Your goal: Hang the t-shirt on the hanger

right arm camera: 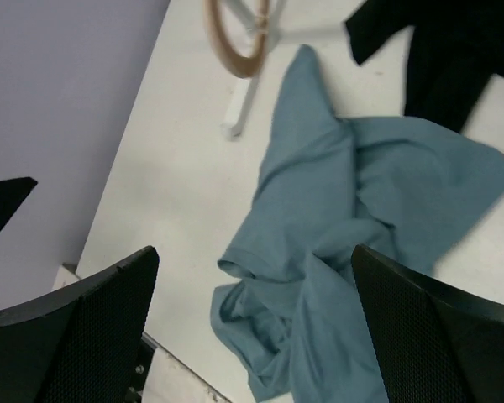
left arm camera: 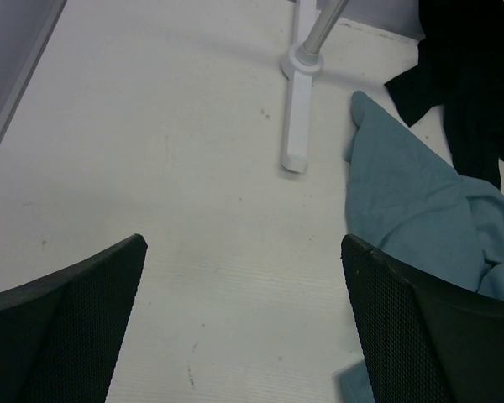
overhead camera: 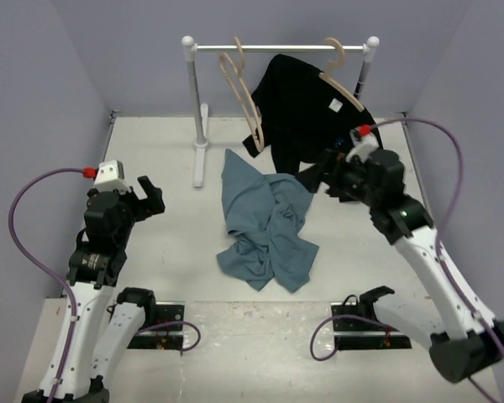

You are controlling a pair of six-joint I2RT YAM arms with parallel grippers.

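Note:
The slate-blue t-shirt (overhead camera: 265, 227) lies crumpled on the white table, a sleeve opening facing the near edge (right arm camera: 256, 264). The empty tan wooden hanger (overhead camera: 242, 92) hangs from the rail at its left part; its lower curve shows in the right wrist view (right arm camera: 235, 42). My left gripper (overhead camera: 151, 197) hovers left of the shirt, open over bare table (left arm camera: 244, 248), the shirt's edge (left arm camera: 412, 201) beside its right finger. My right gripper (overhead camera: 332, 176) is raised to the shirt's right, open and empty (right arm camera: 254, 252), looking down on the cloth (right arm camera: 344, 218).
A white clothes rack (overhead camera: 277, 48) stands at the back, its left post's foot (overhead camera: 200, 159) (left arm camera: 296, 117) just beyond the t-shirt. A black shirt (overhead camera: 298, 109) (right arm camera: 445, 50) hangs on a second hanger (overhead camera: 340, 71), its hem near the blue cloth. Lilac walls close in three sides.

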